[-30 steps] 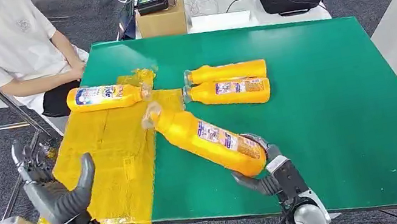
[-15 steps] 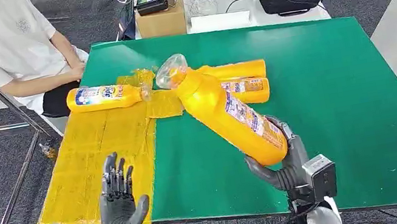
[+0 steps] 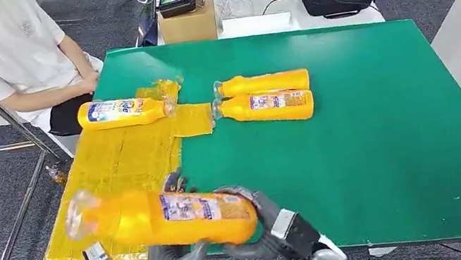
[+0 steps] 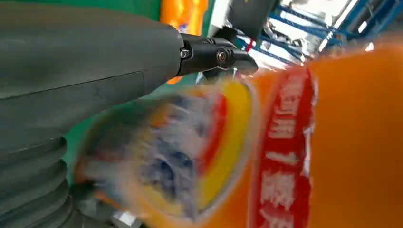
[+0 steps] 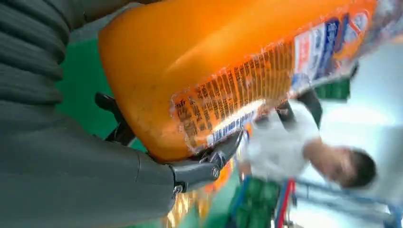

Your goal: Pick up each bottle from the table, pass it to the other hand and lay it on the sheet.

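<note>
Over the desk's (image 3: 374,147) near edge I've got the bottle (image 3: 171,217) sideways, right robot hand (image 3: 259,228) gripping its base, left robot hand (image 3: 175,258) cupping underneath, can't tell if closed, for the handover beside the sheet (image 3: 117,171).

**Bottle swings across to the left hand**

The orange bottle (image 3: 164,219), a moment ago tilted up over the counter (image 3: 369,120) in the right hand (image 3: 259,228), now lies almost level at the near edge, its clear cap end out over the yellow sheet (image 3: 119,164). The right hand has come leftward with it, holding the base end. The left hand (image 3: 175,258), earlier raised and open with nothing in it, is now under the bottle's middle.
</note>
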`<state>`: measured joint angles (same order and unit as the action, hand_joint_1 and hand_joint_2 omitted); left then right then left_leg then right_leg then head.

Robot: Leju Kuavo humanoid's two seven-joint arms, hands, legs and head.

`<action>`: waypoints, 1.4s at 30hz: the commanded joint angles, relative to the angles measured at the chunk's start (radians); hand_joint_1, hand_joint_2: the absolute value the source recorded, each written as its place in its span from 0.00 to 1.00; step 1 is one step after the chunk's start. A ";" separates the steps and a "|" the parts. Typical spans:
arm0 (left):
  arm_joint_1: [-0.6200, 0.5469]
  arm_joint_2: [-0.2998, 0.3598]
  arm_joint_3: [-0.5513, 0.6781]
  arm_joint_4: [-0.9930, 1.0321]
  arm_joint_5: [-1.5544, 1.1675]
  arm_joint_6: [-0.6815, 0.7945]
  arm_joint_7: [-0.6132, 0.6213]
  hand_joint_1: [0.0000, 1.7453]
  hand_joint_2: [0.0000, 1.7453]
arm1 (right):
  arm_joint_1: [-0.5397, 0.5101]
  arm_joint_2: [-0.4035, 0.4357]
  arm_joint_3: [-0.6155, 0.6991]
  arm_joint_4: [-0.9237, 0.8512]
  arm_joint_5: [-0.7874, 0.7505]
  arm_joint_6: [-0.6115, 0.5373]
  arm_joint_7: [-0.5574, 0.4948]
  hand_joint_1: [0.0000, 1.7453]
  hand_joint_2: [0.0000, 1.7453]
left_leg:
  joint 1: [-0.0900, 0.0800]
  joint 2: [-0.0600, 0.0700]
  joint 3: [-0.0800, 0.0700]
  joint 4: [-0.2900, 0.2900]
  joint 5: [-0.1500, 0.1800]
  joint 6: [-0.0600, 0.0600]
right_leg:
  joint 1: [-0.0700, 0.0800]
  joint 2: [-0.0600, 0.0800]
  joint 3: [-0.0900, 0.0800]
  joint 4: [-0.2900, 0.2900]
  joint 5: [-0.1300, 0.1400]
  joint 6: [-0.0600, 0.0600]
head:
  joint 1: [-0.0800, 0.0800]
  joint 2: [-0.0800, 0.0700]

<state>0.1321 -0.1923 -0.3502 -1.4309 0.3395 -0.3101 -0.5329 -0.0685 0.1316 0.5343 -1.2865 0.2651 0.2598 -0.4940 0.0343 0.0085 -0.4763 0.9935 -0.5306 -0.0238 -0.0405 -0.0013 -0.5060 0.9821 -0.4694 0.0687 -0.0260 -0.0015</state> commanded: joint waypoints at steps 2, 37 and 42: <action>-0.059 0.031 -0.038 0.013 0.032 -0.034 0.004 0.00 1.00 | -0.097 -0.005 0.120 0.206 -0.002 -0.002 -0.016 1.00 1.00 | 0.000 0.000 0.002 -0.003 0.000 0.003 | 0.001 0.001 0.002 -0.003 0.001 -0.004 | 0.000 0.000; -0.032 0.014 0.328 -0.119 -0.560 0.447 0.094 1.00 1.00 | 0.156 -0.107 -0.129 -0.170 0.223 -0.342 -0.039 0.00 0.00 | 0.000 -0.002 0.000 -0.001 0.000 0.003 | 0.001 -0.002 0.001 -0.002 0.000 -0.004 | 0.000 0.000; -0.061 0.084 0.336 -0.077 -1.014 0.607 0.164 1.00 1.00 | 0.183 -0.102 -0.194 -0.258 0.254 -0.374 -0.060 0.00 0.00 | 0.000 -0.002 0.000 -0.002 0.001 0.003 | 0.001 -0.001 0.000 -0.003 0.000 -0.005 | 0.000 0.000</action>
<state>0.1228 -0.1926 -0.0897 -1.5450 -0.3754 0.2125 -0.4201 0.0637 0.0782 0.4604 -1.3715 0.4921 -0.0939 -0.5368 0.0342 0.0084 -0.4766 0.9935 -0.5308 -0.0239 -0.0405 -0.0011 -0.5072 0.9817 -0.4694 0.0687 -0.0259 -0.0015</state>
